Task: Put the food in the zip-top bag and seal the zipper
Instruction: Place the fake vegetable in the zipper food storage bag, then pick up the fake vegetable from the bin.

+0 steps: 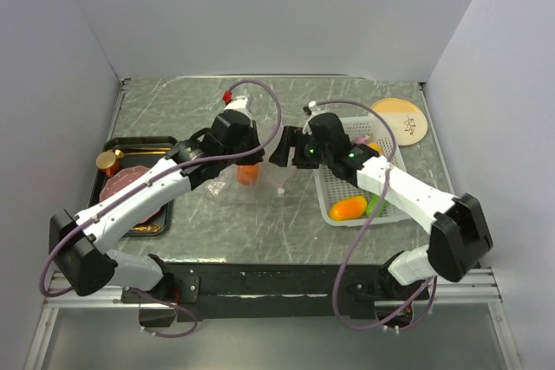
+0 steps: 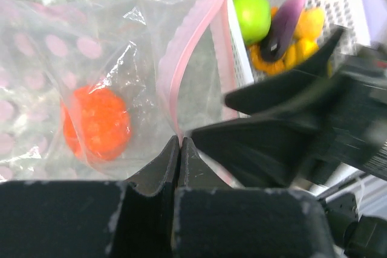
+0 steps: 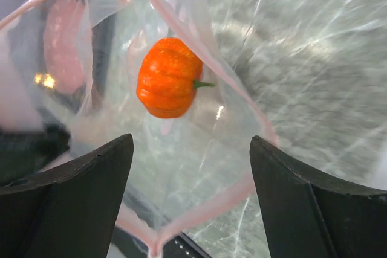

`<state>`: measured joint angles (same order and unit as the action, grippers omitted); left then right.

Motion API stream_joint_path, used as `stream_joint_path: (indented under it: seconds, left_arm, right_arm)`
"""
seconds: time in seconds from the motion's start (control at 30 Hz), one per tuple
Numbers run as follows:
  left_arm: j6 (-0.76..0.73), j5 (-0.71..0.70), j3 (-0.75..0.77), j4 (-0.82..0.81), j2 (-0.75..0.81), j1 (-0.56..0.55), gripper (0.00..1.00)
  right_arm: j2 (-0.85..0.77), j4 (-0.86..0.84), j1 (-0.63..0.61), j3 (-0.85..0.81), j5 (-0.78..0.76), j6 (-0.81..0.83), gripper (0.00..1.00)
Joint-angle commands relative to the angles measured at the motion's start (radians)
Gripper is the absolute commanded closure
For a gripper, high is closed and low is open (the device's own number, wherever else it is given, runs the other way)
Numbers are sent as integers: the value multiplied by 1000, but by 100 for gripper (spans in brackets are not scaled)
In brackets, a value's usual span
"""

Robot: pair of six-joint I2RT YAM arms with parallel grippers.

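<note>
Left gripper (image 2: 179, 149) first: its black fingers are pressed together, pinching the thin pale pink zipper (image 2: 187, 58) at the lower end of the strip, low in the centre of the left wrist view. The right gripper (image 3: 190, 143) faces it, jaws spread wide, and the clear floppy zip-top bag (image 3: 199, 167) hangs between them with its mouth edge looping across the gap. Whether those fingers touch the plastic, I can't tell.

Inside the bag sits the glossy orange toy pumpkin (image 3: 169, 78), upper centre of the right wrist view. In the overhead view the bag sits dead centre, under both wrists.

The surface is a grey marbled tabletop (image 1: 260, 231), boxed in by plain pale walls at left, back and right. At the right edge of the bag stands the white slotted plastic basket (image 1: 328, 181), just beside it, holding a green apple (image 2: 252, 15), a purple eggplant (image 2: 284, 22), a yellow pepper (image 2: 305, 25) and an orange mango (image 1: 349, 208). A black tray (image 1: 130, 142) lies at centre left with a flat reddish-pink slab (image 1: 121, 186) on it; the left arm crosses above it. A round tan plate (image 1: 401, 119) lies at upper right, behind the basket.

Bare marble shows behind the grippers up to the back wall, and in front of the bag down to the near edge.
</note>
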<state>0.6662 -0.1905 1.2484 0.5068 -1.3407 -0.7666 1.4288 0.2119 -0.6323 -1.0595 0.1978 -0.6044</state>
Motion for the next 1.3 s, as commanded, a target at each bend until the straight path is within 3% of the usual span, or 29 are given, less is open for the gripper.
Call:
stream_joint_path:
  seconds: [0.0, 0.1, 0.23, 0.33, 0.43, 0.57, 0.67, 0.73, 0.77, 0.83, 0.9, 1.27]
  left_arm:
    - [-2, -64, 51, 1, 55, 0, 99]
    - [21, -55, 68, -11, 80, 0, 99]
    - [9, -102, 45, -24, 95, 3, 99]
    - [27, -63, 123, 108, 11, 30, 99]
    - [36, -73, 129, 148, -52, 35, 99]
    - [-34, 57, 73, 87, -89, 42, 99]
    - [59, -99, 188, 241, -121, -5, 99]
    - [52, -162, 151, 140, 25, -33, 99]
    - [33, -54, 53, 59, 50, 42, 99]
    - [53, 35, 86, 152, -28, 136, 99]
    - [32, -38, 178, 232, -60, 98, 99]
    - [26, 89, 17, 7, 40, 89, 99]
  right_arm:
    - [-120, 24, 2, -2, -136, 34, 20]
    - [-107, 53, 8, -16, -126, 38, 28]
    - [-113, 54, 8, 7, -143, 20, 27]
    - [-125, 87, 11, 12, -181, 6, 28]
    - [-165, 174, 22, 7, -328, -18, 25]
    - [-258, 244, 138, 48, -416, -25, 23]
    - [-281, 244, 265, 98, -344, -11, 23]
    - [-268, 291, 293, 99, -360, 3, 21]
    - [-260, 291, 302, 107, -365, 11, 21]
    - [-236, 270, 325, 127, -328, 18, 21]
    - [-214, 276, 336, 121, -302, 12, 21]
    - [-58, 221, 379, 70, -324, -40, 21]
